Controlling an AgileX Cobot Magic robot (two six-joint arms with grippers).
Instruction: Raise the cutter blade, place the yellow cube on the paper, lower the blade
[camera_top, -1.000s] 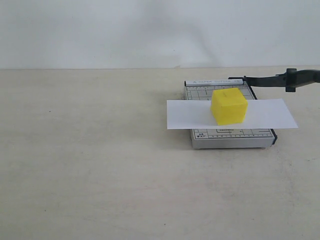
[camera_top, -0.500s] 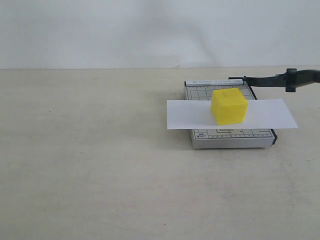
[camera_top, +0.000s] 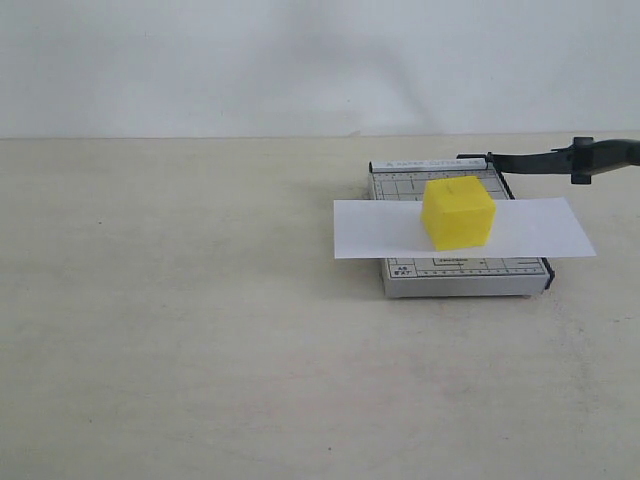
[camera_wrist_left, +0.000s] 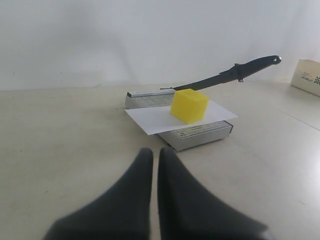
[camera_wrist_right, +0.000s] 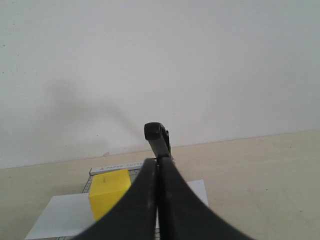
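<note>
showing yellow cube (camera_top: 458, 212) on paper (camera_top: 370, 230)

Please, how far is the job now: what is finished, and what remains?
Done: the cutter blade stands raised and the yellow cube sits on the paper. In hand: nothing; the left hand and the right hand are both shut, empty, and neither touches the blade. Left: lowering the blade.
</note>
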